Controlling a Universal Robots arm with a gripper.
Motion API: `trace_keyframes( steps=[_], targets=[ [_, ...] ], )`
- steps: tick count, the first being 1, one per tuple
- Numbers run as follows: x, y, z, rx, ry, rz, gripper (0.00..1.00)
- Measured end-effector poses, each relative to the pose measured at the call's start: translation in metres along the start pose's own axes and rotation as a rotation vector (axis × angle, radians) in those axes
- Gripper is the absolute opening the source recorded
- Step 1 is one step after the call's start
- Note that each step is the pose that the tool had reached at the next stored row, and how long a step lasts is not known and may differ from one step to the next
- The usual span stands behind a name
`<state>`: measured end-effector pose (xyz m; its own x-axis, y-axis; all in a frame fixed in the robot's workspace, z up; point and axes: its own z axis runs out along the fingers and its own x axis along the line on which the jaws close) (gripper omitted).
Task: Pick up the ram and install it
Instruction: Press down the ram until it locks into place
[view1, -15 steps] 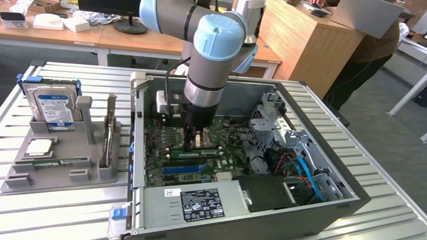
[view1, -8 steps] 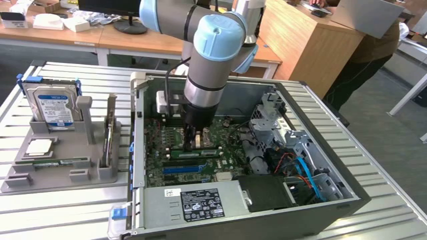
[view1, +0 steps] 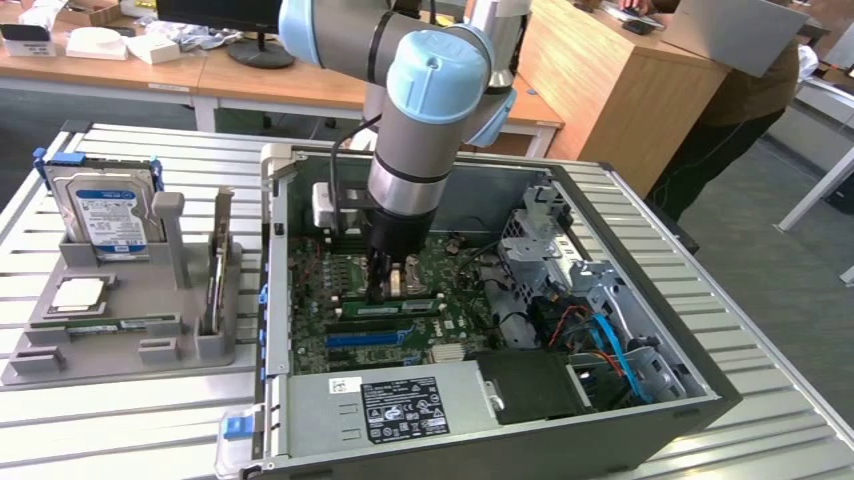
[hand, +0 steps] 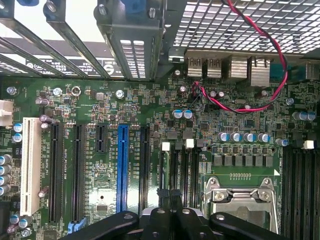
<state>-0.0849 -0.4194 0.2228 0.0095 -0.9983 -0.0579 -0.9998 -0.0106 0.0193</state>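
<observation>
The gripper (view1: 388, 292), jaws together, is pressing down on the ram (view1: 390, 307) lying in its motherboard slot inside the open computer case (view1: 641, 300); judged best done by pushing straight down, evenly, until the clips latch.

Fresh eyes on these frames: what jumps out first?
The robot arm plunging into the open computer case, its gripper shut just above a ram stick seated on the green motherboard. On the exterior view's left, a grey holder carries a blue-labelled hard drive. In the wrist view, a red-and-black wire loops over the board.
</observation>
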Motion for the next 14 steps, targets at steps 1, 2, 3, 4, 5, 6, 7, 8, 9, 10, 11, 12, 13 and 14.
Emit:
trace_keyframes(
  steps=[1, 2, 3, 4, 5, 6, 7, 8, 9, 10, 11, 12, 13, 14],
  targets=[
    [0.0, 0.0, 0.0, -0.0001, 0.0002, 0.0, 0.1],
    [0.0, 0.0, 0.0002, -0.0001, 0.0001, 0.0, 0.1],
    [0.0001, 0.0, 0.0004, -0.0001, 0.0, 0.0, 0.1],
    [0.0001, 0.0, 0.0004, -0.0001, 0.0002, 0.0, 0.1],
    [0.0001, 0.0, 0.0004, -0.0002, 0.0003, 0.0, 0.1],
    [0.0001, 0.0, 0.0005, -0.0002, 0.0002, 0.0, 0.1],
    [0.0, 0.0, 0.0005, -0.0001, 0.0001, 0.0, 0.1],
    [0.0, 0.0, 0.0005, -0.0001, 0.0001, 0.0, 0.1],
    [0.0, 0.0, 0.0005, -0.0001, 0.0, 0.0, 0.1],
    [0.0, 0.0, 0.0005, 0.0, -0.0001, 0.0, 0.1],
    [0.0, 0.0, 0.0003, 0.0001, -0.0003, 0.0, 0.1],
    [-0.0001, -0.0001, -0.0001, 0.0004, -0.0007, 0.0, 0.1],
    [-0.0002, -0.0001, -0.0005, 0.0008, -0.0009, 0.0, 0.1],
    [-0.0002, 0.0, -0.0014, 0.0003, -0.0006, 0.0, 0.1]
  ],
)
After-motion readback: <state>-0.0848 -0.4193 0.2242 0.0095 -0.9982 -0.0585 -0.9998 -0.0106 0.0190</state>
